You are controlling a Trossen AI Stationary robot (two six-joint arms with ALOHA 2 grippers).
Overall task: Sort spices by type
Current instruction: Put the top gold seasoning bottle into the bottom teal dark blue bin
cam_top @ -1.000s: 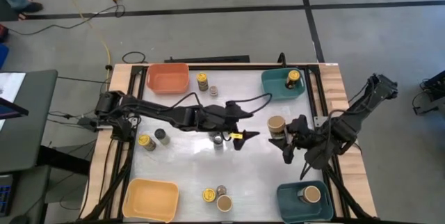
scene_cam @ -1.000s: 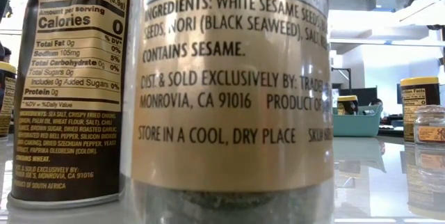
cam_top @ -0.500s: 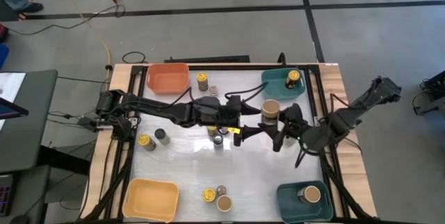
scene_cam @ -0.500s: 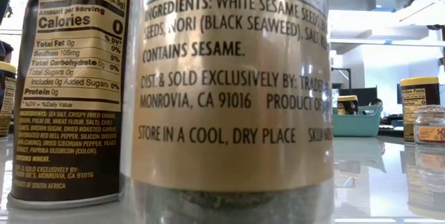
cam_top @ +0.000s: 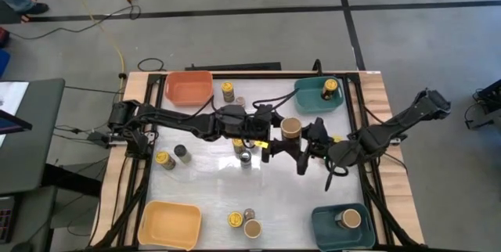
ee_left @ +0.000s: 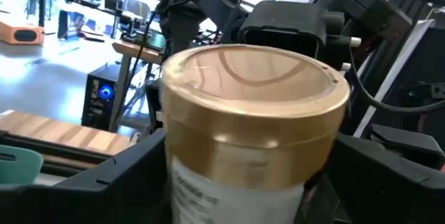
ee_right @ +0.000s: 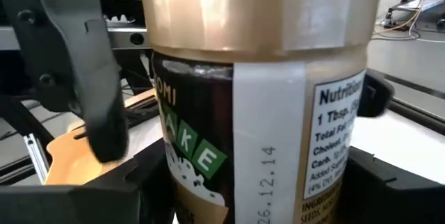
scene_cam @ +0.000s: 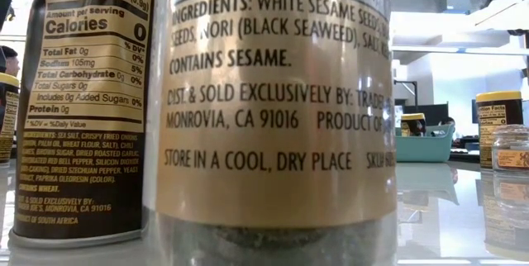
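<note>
Clamping the tan-lidded jar (cam_top: 291, 128), right end effector (cam_top: 300, 144) meets left end effector (cam_top: 275, 144) (fingers apart, flanking it).

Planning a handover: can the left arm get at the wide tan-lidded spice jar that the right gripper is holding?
Probably yes: the tan-lidded spice jar, held by the right gripper, sits between the left gripper's open fingers, with nothing between them.

High view: I look straight down on the whole white table (cam_top: 203, 181).
Low view: table height, jar labels fill it.
Wrist views: both share the tan-lidded cylindrical jar (ee_left: 254, 99).
</note>
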